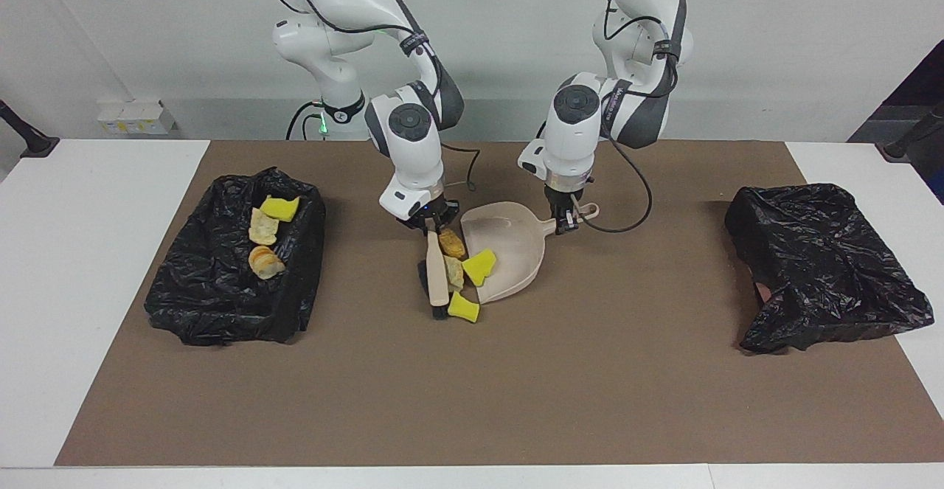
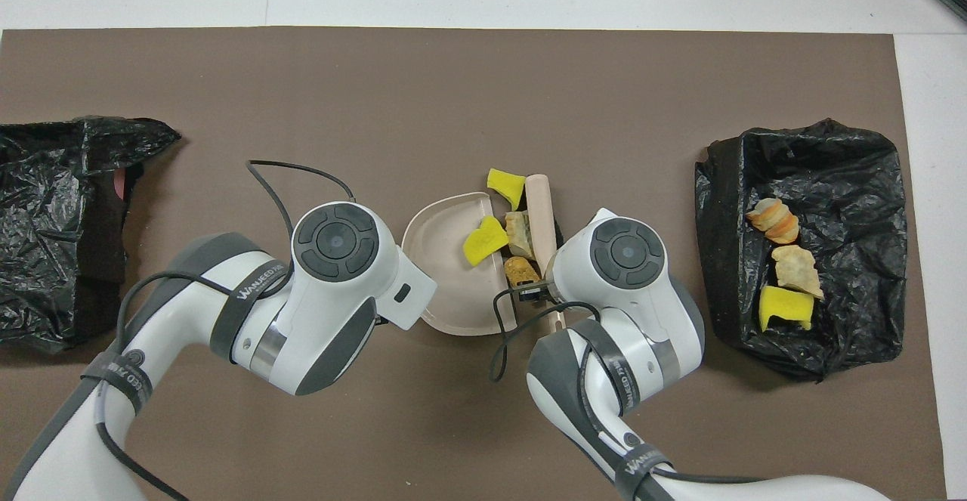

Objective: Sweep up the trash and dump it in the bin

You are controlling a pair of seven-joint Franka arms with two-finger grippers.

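Note:
My left gripper (image 1: 566, 222) is shut on the handle of a beige dustpan (image 1: 509, 238) that rests on the mat mid-table, also in the overhead view (image 2: 442, 255). My right gripper (image 1: 429, 217) is shut on a wooden hand brush (image 1: 437, 271) with black bristles, lying along the dustpan's open mouth (image 2: 539, 210). Trash sits between brush and pan: an orange-brown lump (image 1: 451, 243), a tan piece (image 1: 455, 273) and a yellow sponge chunk (image 1: 479, 266) just inside the mouth. Another yellow chunk (image 1: 463, 307) lies on the mat by the brush tip (image 2: 505, 184).
A bin lined with a black bag (image 1: 184, 304) stands at the right arm's end and holds three pieces: a yellow chunk (image 1: 280, 208), a tan piece (image 1: 263, 228) and an orange bread piece (image 1: 265, 262). A second black-bagged bin (image 1: 826, 268) stands at the left arm's end.

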